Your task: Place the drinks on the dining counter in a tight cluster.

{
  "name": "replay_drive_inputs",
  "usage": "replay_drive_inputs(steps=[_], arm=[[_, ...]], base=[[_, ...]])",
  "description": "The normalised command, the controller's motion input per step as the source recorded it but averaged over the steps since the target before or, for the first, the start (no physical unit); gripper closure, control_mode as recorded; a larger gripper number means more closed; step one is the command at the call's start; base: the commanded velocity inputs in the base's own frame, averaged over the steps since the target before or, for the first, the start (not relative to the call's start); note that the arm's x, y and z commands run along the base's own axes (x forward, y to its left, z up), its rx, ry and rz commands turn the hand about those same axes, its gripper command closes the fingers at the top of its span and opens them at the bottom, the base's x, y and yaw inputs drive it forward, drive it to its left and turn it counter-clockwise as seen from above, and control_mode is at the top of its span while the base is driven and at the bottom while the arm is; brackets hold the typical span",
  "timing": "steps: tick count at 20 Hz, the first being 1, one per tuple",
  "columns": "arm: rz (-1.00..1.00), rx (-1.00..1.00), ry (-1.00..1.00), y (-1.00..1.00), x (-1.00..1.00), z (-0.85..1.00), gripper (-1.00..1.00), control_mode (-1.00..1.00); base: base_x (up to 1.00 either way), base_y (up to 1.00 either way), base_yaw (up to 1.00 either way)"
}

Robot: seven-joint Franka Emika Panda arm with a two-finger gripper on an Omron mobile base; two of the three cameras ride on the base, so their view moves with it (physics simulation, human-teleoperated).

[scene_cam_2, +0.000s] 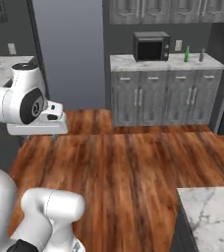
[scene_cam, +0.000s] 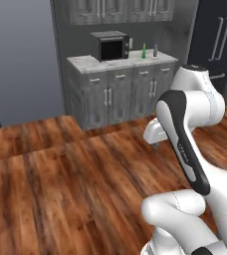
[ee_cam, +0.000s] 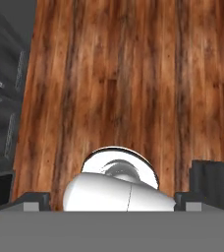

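The white arm (scene_cam: pixel 185 134) is folded up over the wooden floor (scene_cam: pixel 75 179), well apart from the marble counter (scene_cam: pixel 120 62) with the microwave (scene_cam: pixel 110 46). Its hand points down at the floor. The gripper (ee_cam: pixel 115 197) has its jaws wide apart and they hold nothing. On this counter, right of the microwave, stand a slim green bottle (scene_cam_2: pixel 186 54) and, just beside it, a small grey bottle (scene_cam_2: pixel 202 54), both upright. A corner of the dining counter (scene_cam_2: pixel 210 216) shows near the robot.

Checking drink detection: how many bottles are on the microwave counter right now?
2. A slim green bottle stands right of the microwave; a small grey bottle stands apart, further right on the counter. Any third may be out of view.
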Motion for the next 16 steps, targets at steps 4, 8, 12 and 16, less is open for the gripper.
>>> replay_drive_inputs(steps=[4, 8, 12, 16], arm=[[0.0, 0.0, 0.0, 0.0, 0.0, 0.0, -1.0, 1.0], [0.0, 0.0, 0.0, 0.0, 0.0, 0.0, -1.0, 1.0], [0.0, 0.0, 0.0, 0.0, 0.0, 0.0, -1.0, 1.0], [0.0, 0.0, 0.0, 0.0, 0.0, 0.0, -1.0, 1.0]], base=[[1.0, 0.46, -0.28], [1.0, 0.6, -0.36], [1.0, 0.57, -0.39], [1.0, 0.49, -0.38]])
